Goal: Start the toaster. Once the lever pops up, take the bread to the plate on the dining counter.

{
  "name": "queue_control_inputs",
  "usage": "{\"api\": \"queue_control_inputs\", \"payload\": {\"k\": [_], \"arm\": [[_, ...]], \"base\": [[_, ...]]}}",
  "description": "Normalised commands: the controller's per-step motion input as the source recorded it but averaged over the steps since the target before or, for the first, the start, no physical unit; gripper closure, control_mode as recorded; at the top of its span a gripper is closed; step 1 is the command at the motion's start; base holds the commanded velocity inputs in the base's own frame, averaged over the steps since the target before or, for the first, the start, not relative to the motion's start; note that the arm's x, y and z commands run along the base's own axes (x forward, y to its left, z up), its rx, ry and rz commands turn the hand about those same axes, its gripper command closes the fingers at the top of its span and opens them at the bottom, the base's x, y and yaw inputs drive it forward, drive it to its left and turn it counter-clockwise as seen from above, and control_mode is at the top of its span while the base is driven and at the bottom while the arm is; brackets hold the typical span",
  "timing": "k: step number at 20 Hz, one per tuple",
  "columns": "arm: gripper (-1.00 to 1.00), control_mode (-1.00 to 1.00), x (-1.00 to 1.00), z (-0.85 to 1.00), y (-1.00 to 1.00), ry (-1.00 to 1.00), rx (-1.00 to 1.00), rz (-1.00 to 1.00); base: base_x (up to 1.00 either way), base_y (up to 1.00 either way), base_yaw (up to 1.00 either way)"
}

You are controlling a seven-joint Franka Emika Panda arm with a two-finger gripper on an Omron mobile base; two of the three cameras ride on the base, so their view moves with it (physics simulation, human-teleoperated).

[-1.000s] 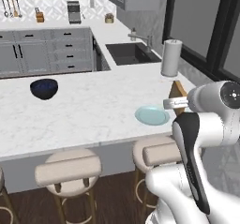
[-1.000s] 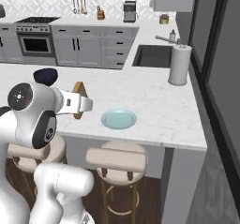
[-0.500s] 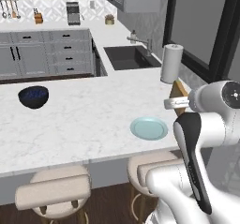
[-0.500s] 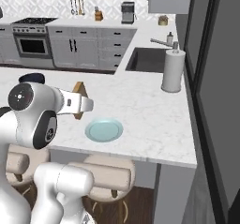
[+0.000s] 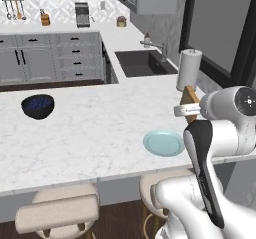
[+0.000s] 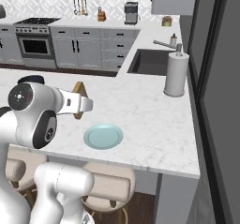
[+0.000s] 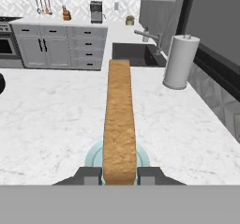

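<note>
No writing or brand can be read on anything in these pictures. One slice of bread (image 7: 119, 129) stands on edge in the hand (image 7: 119, 175), whose two fingertips (image 7: 89, 175) press its flat sides; its long axis runs straight out from the hand, toward the far sink (image 7: 132, 54). Seen from the base, the bread (image 6: 79, 92) hangs above the white marble desk (image 5: 90, 133), in line with the pale plate (image 5: 164, 143), not touching it. A paper towel roll (image 6: 176, 75) stands upright to the far right, well apart from the plate. A dark bowl (image 5: 38, 106) sits far off to the left. Beige stools (image 5: 57, 210) line the near edge of the desk.
</note>
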Motion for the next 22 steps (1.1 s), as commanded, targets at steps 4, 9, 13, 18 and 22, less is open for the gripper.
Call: {"api": "queue_control_inputs", "payload": {"k": [4, 9, 13, 18, 22], "arm": [[1.00, 1.00, 0.00, 0.00, 0.00, 0.00, 0.00, 0.00], [1.00, -1.00, 0.08, -0.48, 0.00, 0.09, 0.05, 0.02], [1.00, -1.00, 0.40, -0.73, 0.00, 0.01, 0.11, 0.14], [1.00, -1.00, 0.63, -0.74, 0.00, 0.12, 0.14, 0.20], [1.00, -1.00, 0.55, -0.73, 0.00, 0.20, 0.00, 0.04]], "base": [[0.00, 0.00, 0.00], [0.00, 0.00, 0.00], [0.00, 0.00, 0.00], [0.00, 0.00, 0.00], [0.00, 0.00, 0.00]]}}
